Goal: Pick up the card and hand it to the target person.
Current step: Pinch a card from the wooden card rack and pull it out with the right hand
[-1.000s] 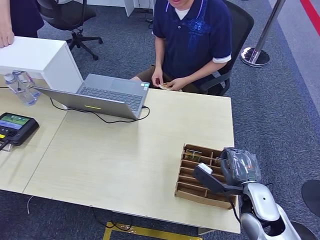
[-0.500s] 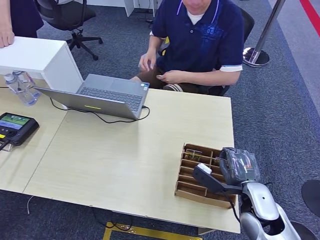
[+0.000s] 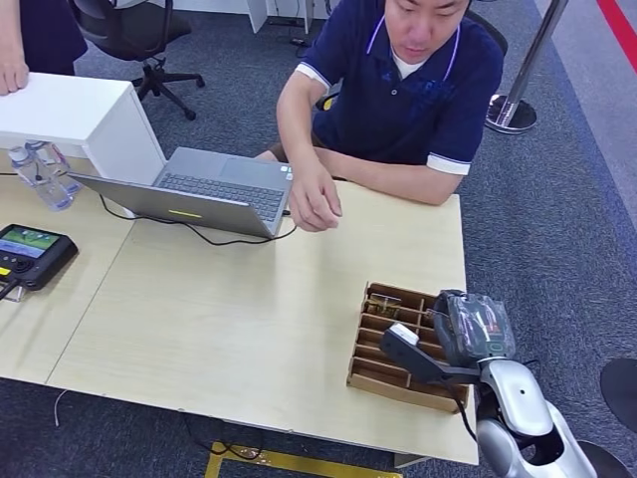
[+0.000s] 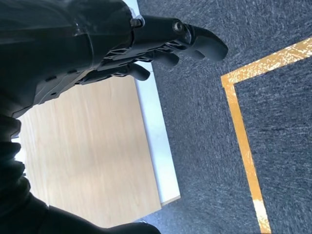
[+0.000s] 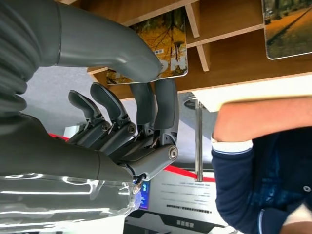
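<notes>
A card point(image 5: 162, 48) with an autumn-tree picture stands in a slot of the wooden tray point(image 3: 375, 370), pinched between the right hand's point(image 3: 451, 344) thumb and fingers point(image 5: 162, 107). Beyond the tray, a person point(image 3: 405, 90) leans over the table point(image 3: 225, 319), one hand point(image 3: 314, 204) near a laptop point(image 3: 203, 189). The left hand point(image 4: 147, 53) hangs empty, fingers loosely extended.
</notes>
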You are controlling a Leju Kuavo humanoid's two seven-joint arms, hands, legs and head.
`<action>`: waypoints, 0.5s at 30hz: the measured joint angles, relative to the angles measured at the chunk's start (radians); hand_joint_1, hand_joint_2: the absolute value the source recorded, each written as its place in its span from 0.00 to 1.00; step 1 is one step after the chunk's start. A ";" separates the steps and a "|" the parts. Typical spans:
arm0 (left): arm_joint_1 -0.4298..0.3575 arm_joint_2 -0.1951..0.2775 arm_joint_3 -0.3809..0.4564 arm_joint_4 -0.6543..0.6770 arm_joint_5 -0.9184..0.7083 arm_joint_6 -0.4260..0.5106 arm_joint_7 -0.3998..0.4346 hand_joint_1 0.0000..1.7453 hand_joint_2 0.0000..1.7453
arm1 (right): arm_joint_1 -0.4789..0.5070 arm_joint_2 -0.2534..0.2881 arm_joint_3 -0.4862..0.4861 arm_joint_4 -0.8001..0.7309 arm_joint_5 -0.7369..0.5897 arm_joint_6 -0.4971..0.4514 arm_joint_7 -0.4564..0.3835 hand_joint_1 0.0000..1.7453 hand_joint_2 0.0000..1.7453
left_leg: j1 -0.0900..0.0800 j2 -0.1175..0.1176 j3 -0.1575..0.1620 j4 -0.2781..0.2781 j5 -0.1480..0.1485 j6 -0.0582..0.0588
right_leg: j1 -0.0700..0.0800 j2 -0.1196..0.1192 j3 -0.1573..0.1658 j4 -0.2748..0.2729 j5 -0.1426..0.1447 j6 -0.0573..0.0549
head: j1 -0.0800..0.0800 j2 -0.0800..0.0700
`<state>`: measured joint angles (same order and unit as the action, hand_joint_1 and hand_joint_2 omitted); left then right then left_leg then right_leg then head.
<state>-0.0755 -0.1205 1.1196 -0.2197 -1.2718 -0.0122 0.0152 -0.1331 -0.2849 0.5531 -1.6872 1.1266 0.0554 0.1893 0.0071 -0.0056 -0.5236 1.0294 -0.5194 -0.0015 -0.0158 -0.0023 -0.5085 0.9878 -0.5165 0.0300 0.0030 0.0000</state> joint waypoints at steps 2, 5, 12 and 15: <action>0.000 0.000 0.001 0.000 0.000 0.003 0.001 0.00 1.00 | -0.001 0.002 -0.007 -0.011 0.004 -0.003 -0.001 0.89 1.00 | 0.000 0.000 0.000 0.000 0.000 0.000 | 0.000 0.000 0.000 0.000 0.000 0.000 | 0.000 0.000; 0.000 0.000 0.002 0.000 0.000 0.005 0.001 0.00 1.00 | -0.002 0.002 -0.017 -0.026 0.009 -0.004 -0.002 0.89 1.00 | 0.000 0.000 0.000 0.000 0.000 0.000 | 0.000 0.000 0.000 0.000 0.000 0.000 | 0.000 0.000; 0.000 0.000 0.009 0.000 0.000 0.005 0.001 0.00 1.00 | -0.003 0.004 -0.031 -0.038 0.015 -0.006 -0.006 0.89 1.00 | 0.000 0.000 0.000 0.000 0.000 0.000 | 0.000 0.000 0.000 0.000 0.000 0.000 | 0.000 0.000; 0.000 0.000 0.010 0.000 0.000 0.007 0.000 0.00 1.00 | -0.010 0.004 -0.034 -0.042 0.020 -0.015 -0.009 0.89 1.00 | 0.000 0.000 -0.001 0.000 0.000 0.000 | 0.000 0.000 0.000 0.000 0.000 0.000 | 0.000 0.000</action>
<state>-0.0755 -0.1205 1.1296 -0.2197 -1.2716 -0.0056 0.0155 -0.1427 -0.2805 0.5188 -1.7294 1.1463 0.0404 0.1802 0.0070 -0.0057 -0.5241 1.0294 -0.5194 -0.0015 -0.0158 -0.0023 -0.5088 0.9878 -0.5165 0.0300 0.0030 0.0000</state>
